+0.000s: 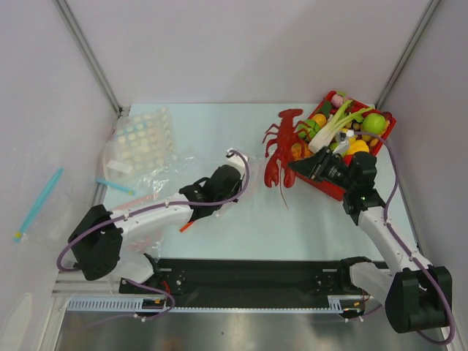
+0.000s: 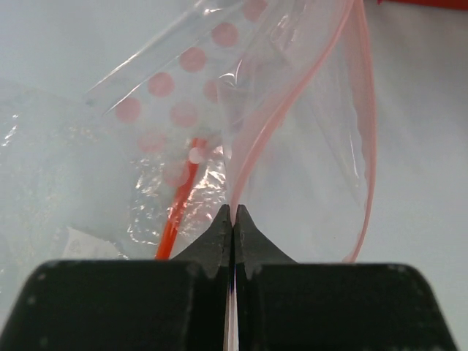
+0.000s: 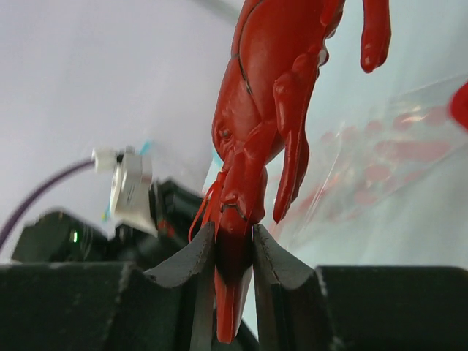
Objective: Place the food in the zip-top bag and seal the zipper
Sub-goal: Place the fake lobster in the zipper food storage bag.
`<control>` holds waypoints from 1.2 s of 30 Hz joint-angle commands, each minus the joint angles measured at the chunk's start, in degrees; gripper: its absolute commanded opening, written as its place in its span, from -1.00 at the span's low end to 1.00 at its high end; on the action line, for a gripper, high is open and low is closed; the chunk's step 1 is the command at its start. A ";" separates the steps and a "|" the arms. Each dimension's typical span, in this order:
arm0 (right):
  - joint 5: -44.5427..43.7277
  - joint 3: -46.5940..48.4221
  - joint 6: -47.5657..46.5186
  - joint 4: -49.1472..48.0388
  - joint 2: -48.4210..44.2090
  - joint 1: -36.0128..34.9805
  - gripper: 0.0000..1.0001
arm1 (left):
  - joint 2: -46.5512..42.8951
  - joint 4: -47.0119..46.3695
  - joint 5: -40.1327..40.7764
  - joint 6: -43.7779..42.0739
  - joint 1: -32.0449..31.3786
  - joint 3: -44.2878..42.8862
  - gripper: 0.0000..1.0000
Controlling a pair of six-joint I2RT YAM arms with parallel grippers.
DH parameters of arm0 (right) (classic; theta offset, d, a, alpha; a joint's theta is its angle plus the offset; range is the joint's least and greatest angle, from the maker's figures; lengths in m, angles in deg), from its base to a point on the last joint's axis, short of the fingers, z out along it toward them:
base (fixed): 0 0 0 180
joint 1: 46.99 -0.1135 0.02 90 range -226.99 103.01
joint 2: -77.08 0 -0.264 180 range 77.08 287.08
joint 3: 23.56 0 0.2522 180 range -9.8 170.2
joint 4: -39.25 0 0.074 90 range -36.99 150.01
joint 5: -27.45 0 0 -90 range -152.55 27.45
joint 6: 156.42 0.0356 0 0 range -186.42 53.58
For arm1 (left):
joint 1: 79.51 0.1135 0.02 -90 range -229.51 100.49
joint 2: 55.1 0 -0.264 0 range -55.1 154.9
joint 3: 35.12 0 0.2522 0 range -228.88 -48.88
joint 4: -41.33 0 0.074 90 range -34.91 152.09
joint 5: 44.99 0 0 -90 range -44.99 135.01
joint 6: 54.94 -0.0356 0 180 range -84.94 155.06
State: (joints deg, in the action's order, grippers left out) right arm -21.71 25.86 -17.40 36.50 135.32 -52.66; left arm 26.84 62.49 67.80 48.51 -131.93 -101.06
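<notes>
The left gripper (image 2: 234, 217) pinched one lip of the zip-top bag (image 2: 314, 175) at its zipper (image 2: 287, 102), apparently to hold the mouth open rightward, where the right gripper (image 3: 232, 245), clamped on the crayfish (image 3: 267, 110) by a narrow end, held it between bag and red basket (image 1: 388, 126).

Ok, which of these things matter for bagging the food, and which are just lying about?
In the job: long red plastic crayfish, in the right claw; clear plastic bag with pink zipper strip, pinched by the left claw.
Lying about: clear bag printed with pastel dots; thin teal strip beside it.
</notes>
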 commanded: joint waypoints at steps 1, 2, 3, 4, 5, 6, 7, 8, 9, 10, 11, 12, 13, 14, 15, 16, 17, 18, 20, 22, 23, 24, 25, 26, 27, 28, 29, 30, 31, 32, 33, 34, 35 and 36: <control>8.55 2.04 -6.46 -1.09 -0.41 -5.30 -1.00 | -4.58 -3.09 0.68 1.58 2.23 1.73 -0.99; 8.64 3.35 -9.78 0.41 -0.32 -8.10 -1.00 | -5.11 -3.27 1.03 1.66 2.93 2.26 -0.99; 8.56 4.32 -11.38 2.17 -0.23 -9.69 -1.00 | -5.11 -3.44 1.29 1.75 3.29 2.44 -1.00; 8.38 5.11 -12.61 5.32 0.38 -10.84 -1.00 | -5.20 -3.70 1.56 1.84 3.55 2.61 -0.99; 8.55 5.73 -14.54 6.48 0.82 -12.42 -1.00 | -5.12 -3.71 1.65 2.01 4.34 2.79 -1.00; 8.82 6.61 -15.00 7.28 1.26 -12.96 -1.00 | -5.11 -3.62 1.73 2.19 4.70 2.79 -0.99; 9.60 6.70 -15.35 8.24 2.05 -13.22 -1.00 | -5.11 -3.53 1.91 2.37 5.13 2.79 -0.99; 10.04 6.70 -15.27 8.51 2.40 -13.40 -1.00 | -5.11 -3.44 2.00 2.54 5.83 2.88 -0.99; 10.40 6.70 -15.09 8.60 2.75 -13.57 -1.00 | -5.46 -3.36 2.00 2.80 6.28 2.88 -0.99; 11.62 6.70 -15.09 8.17 3.02 -13.66 -1.00 | -5.81 -3.44 2.52 2.89 6.54 3.05 -0.99; 12.07 6.79 -15.00 7.90 3.28 -13.75 -1.00 | -6.34 -3.44 3.14 2.89 6.63 3.40 -0.99; 12.16 6.88 -15.09 7.90 3.37 -14.10 -1.00 | -6.95 -3.44 3.84 2.89 6.63 3.67 -0.99; 11.72 6.88 -15.26 8.07 3.29 -14.19 -1.00 | -8.61 -3.36 4.89 2.81 6.63 3.93 -0.99; 11.37 6.88 -15.35 8.34 3.02 -14.28 -1.00 | -9.67 -3.09 7.34 2.72 6.63 4.28 -0.99; 10.85 6.88 -15.53 8.51 2.76 -14.28 -1.00 | -10.99 -2.66 8.84 2.46 6.63 4.72 -0.99; 9.71 6.62 -15.70 8.69 2.50 -14.28 -1.00 | -14.14 -2.74 10.16 1.93 6.63 5.16 -0.99; 9.52 6.53 -15.70 8.60 1.97 -14.28 -1.00 | -15.56 -2.91 13.13 1.67 6.55 6.21 -0.99; 9.52 6.35 -15.70 8.52 1.71 -14.28 -1.00 | -17.40 -2.83 14.64 1.40 6.54 6.65 -0.99; 9.96 6.00 -15.27 7.64 1.44 -14.19 -1.00 | -21.61 -3.70 16.67 0.44 6.28 8.66 -0.99; 11.88 5.74 -14.22 6.24 1.61 -14.28 -1.00 | -23.13 -6.69 17.38 -1.31 5.93 10.25 -0.99; 12.59 5.82 -13.95 5.97 1.62 -14.19 -1.00 | -23.31 -7.22 17.29 -1.76 5.76 11.04 -0.99; 13.21 5.91 -13.60 5.71 1.70 -14.28 -1.00 | -22.87 -7.14 17.47 -2.02 5.67 11.05 -0.99; 14.26 5.83 -12.90 5.09 1.88 -14.28 -1.00 | -22.17 -7.13 17.56 -1.85 5.67 10.53 -0.99; 14.70 5.82 -12.89 4.91 1.88 -14.45 -1.00 | -21.38 -7.22 17.64 -1.68 5.67 10.09 -0.99; 15.14 6.09 -12.80 4.91 2.05 -14.37 -1.00 | -19.55 -7.22 17.64 -1.41 5.67 9.82 -0.99; 15.84 6.18 -12.72 5.00 2.06 -14.37 -1.00 | -18.75 -7.22 17.38 -1.15 5.67 9.65 -0.99; 15.94 6.18 -12.72 4.91 1.79 -14.37 -1.00 | -17.87 -7.22 17.12 -1.06 5.67 9.30 -0.99; 15.68 6.00 -12.72 4.91 1.53 -14.37 -1.00 | -16.29 -7.22 16.94 -0.97 5.67 9.12 -0.99; 15.41 5.91 -12.72 4.82 0.48 -14.28 -1.00 | -15.58 -7.14 15.98 -0.89 5.75 8.86 -0.99; 15.06 5.74 -12.80 4.82 -0.22 -14.19 -1.00 | -14.70 -7.13 15.36 -0.71 5.84 8.42 -0.99; 14.88 5.74 -12.89 4.82 -0.84 -14.02 -1.00 | -14.09 -7.13 14.75 -0.36 5.93 8.15 -0.99; 14.62 5.30 -12.89 4.56 -1.54 -13.84 -1.00 | -12.69 -7.22 14.13 -0.10 6.28 7.89 -0.99; 14.45 5.30 -12.89 4.56 -2.85 -13.58 -1.00 | -12.06 -7.14 13.26 0.17 6.46 7.45 -0.99; 14.10 5.04 -12.89 4.91 -3.56 -13.32 -1.00 | -11.54 -6.96 12.81 0.61 6.81 7.19 -0.99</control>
State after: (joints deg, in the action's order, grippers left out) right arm -9.05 29.97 -30.85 44.61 135.54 -66.56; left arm 14.36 57.15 82.46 48.14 -125.70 -91.12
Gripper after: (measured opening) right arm 0.268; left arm 0.011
